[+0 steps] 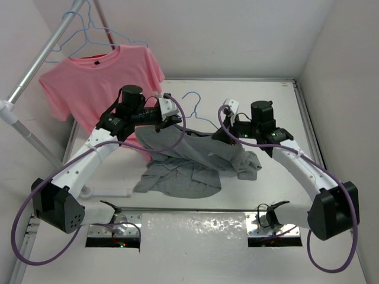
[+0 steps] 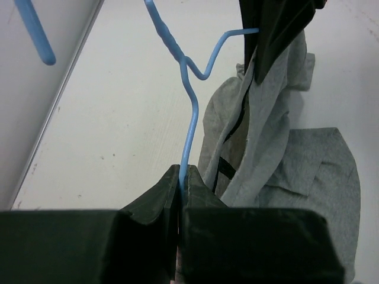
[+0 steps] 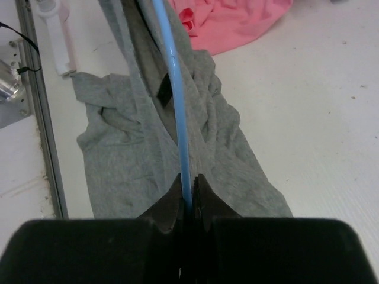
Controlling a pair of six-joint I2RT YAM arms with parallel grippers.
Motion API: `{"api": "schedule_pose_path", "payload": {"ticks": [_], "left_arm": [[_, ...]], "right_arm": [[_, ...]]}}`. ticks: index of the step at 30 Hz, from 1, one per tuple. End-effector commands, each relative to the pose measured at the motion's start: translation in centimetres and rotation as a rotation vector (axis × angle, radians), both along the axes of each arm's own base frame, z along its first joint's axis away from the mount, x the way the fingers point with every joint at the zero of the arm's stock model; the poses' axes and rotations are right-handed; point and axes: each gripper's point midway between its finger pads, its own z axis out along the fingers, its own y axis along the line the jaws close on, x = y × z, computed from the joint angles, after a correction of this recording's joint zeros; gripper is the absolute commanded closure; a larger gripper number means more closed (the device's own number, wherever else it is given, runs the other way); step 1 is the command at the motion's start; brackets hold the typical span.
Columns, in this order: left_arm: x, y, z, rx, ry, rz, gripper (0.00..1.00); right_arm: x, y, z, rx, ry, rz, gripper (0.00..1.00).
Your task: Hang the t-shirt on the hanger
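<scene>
The white table [image 1: 237, 94] sat between bare white walls, with a pink t-shirt [image 1: 100, 77] on a rail off to the left arm's side. From above, the left gripper [image 1: 173, 118] and right gripper [image 1: 221, 134] faced each other over the pale-blue wire hanger [image 1: 193, 102]. The grey t-shirt [image 1: 183, 168] lay crumpled below and between them.

In the left wrist view, the left jaws were pinched tight on the hanger wire, and grey cloth hung ahead beneath the other tool.

In the right wrist view, those jaws also clamped the wire. The shirt lay under it, with its dark neck label [image 3: 166, 89] just beside the wire. Whether the wire was inside the neck, I couldn't tell.

I'd say the right pinch should hold firm on the wire while the left one opens and the collar is worked over one shoulder. I saw no container.
</scene>
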Motion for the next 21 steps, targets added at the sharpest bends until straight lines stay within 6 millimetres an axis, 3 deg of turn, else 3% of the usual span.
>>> {"api": "schedule_pose_path", "payload": {"ticks": [1,3,5,6,7,9,10,13,16,17,20,21], "left_arm": [[-0.7,-0.3,1.0,-0.027,-0.035,-0.031,1.00],[-0.6,0.0,0.6,-0.013,-0.030,-0.011,1.00],[-0.3,0.3,0.8,-0.016,-0.018,0.027,0.89],[0.2,0.6,0.8,-0.011,-0.016,0.067,0.82],[0.3,0.8,1.1,-0.021,0.006,0.095,0.65],[0.8,1.5,1.8,-0.015,0.008,0.160,0.50],[0.7,1.8,2.3,-0.025,0.034,0.199,0.27],[1.8,4.0,2.6,-0.003,0.064,0.380,0.10],[2.7,7.2,3.9,0.041,0.021,0.563,0.06],[3.1,8.9,3.9,0.079,-0.002,0.650,0.00],[2.2,12.1,2.7,0.220,-0.030,0.720,0.00],[0.8,13.0,0.3,0.327,-0.015,0.679,0.01]], "right_arm": [[0.3,0.5,3.9,0.066,-0.145,0.001,1.00],[0.0,0.7,4.2,0.045,-0.163,0.007,1.00],[-0.3,1.0,4.5,0.032,-0.166,0.016,1.00],[-0.3,1.1,4.6,0.032,-0.166,0.017,1.00],[-0.3,1.2,4.8,0.035,-0.168,0.021,1.00],[-0.3,1.2,4.7,0.032,-0.173,0.020,1.00],[-0.2,1.1,4.7,0.028,-0.175,0.011,1.00],[0.3,0.8,4.5,0.014,-0.178,-0.023,1.00],[1.2,0.5,4.4,0.009,-0.174,-0.071,1.00],[1.4,0.5,4.6,0.013,-0.175,-0.077,1.00],[1.6,1.0,4.8,0.019,-0.176,-0.081,1.00],[1.6,1.5,4.8,0.012,-0.185,-0.079,1.00]]}}
